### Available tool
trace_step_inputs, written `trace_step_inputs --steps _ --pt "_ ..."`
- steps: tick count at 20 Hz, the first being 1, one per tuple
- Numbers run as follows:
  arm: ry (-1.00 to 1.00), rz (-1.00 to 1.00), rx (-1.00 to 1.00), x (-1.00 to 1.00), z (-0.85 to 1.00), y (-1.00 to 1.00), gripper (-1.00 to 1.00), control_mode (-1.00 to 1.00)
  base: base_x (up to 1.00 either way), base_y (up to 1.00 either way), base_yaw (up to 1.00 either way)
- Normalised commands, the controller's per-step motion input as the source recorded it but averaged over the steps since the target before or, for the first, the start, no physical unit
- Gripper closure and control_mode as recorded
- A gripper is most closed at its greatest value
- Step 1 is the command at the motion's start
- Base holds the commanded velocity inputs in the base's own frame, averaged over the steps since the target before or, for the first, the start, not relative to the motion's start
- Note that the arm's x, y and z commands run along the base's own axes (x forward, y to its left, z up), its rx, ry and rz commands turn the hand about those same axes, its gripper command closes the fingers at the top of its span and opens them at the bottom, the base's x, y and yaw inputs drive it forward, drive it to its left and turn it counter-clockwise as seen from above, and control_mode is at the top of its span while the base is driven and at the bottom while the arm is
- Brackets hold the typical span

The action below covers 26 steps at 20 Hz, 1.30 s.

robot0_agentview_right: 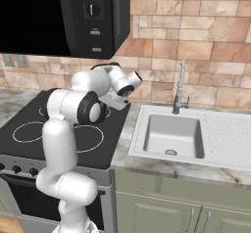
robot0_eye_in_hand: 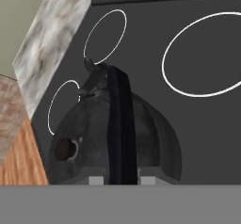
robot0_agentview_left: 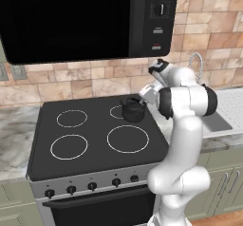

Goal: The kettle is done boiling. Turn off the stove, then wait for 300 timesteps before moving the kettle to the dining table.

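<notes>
Kettle [robot0_agentview_left: 132, 110]: just off stove [robot0_agentview_left: 95, 139], near rear right burner, lifted. Gripper [robot0_eye_in_hand: 121, 180]: clamped on kettle's arched handle [robot0_eye_in_hand: 120, 124]. Knob state unreadable. Remaining: carry to dining table

Even, flat rendered light, soft faint shadows, slightly coarse and pixelated.

The microwave [robot0_agentview_left: 90, 18] hangs low over the back of the stove [robot0_agentview_left: 95, 139], so the room above the kettle [robot0_agentview_left: 132, 110] is limited. The kettle hangs from the gripper near the back right ring, close to the tiled wall [robot0_agentview_left: 95, 80]. The three other rings are bare and give free passage. To the right, the faucet [robot0_agentview_right: 179, 87] rises behind the sink [robot0_agentview_right: 174, 135].
</notes>
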Motion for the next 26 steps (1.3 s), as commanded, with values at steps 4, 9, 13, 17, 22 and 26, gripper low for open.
trace_step_inputs --steps 4,9,13,17,22,26 --pt "-0.04 -0.09 0.0 -0.57 0.3 -0.04 1.0 -1.0 0.0 0.0 0.0" --pt "-0.04 -0.09 0.0 -0.55 0.34 -0.01 1.0 -1.0 0.0 0.0 0.0" --pt "-0.03 -0.08 0.0 -0.51 0.36 0.0 1.0 -1.0 0.0 0.0 0.0" --pt "-0.02 -0.06 0.0 -0.5 0.38 0.0 1.0 -1.0 0.0 0.0 0.0" --pt "-0.02 -0.05 0.0 -0.48 0.35 0.0 1.0 -1.0 0.0 0.0 0.0" --pt "0.0 -0.04 0.0 -0.47 0.23 0.0 1.0 -1.0 0.0 0.0 0.0"
